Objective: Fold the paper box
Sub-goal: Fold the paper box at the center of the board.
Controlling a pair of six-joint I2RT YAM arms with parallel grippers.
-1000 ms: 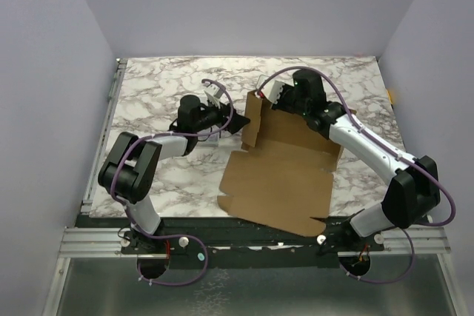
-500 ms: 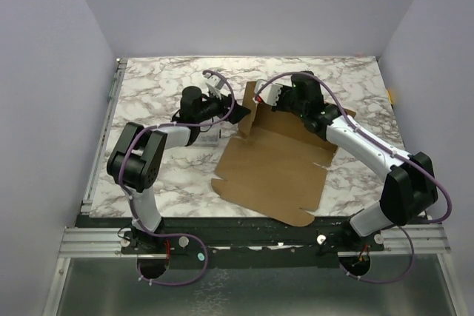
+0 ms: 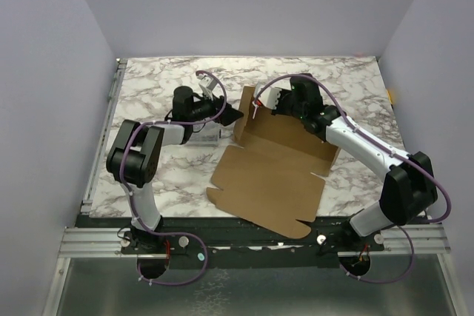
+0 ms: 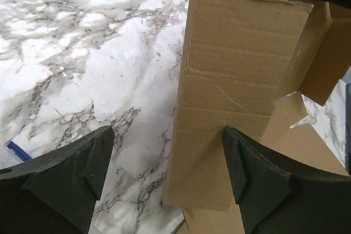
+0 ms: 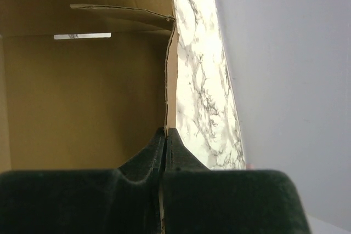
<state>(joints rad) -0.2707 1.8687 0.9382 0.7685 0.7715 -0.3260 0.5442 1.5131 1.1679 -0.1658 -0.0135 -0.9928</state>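
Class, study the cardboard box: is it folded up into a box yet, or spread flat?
Partly folded. The cardboard box's front panel is still spread out; the back wall and side flaps stand upright, one flap pinched in the shut right gripper.

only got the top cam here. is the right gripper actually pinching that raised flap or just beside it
observer: pinching it. In the right wrist view the right gripper is shut on the thin edge of the paper box. That edge runs straight up from between its fingers.
operator: ok and the left one, is it on the box
observer: not gripping. In the left wrist view the left gripper is open. A raised flap stands in the gap, nearer the finger on the right of the picture. I cannot tell whether that finger touches it.
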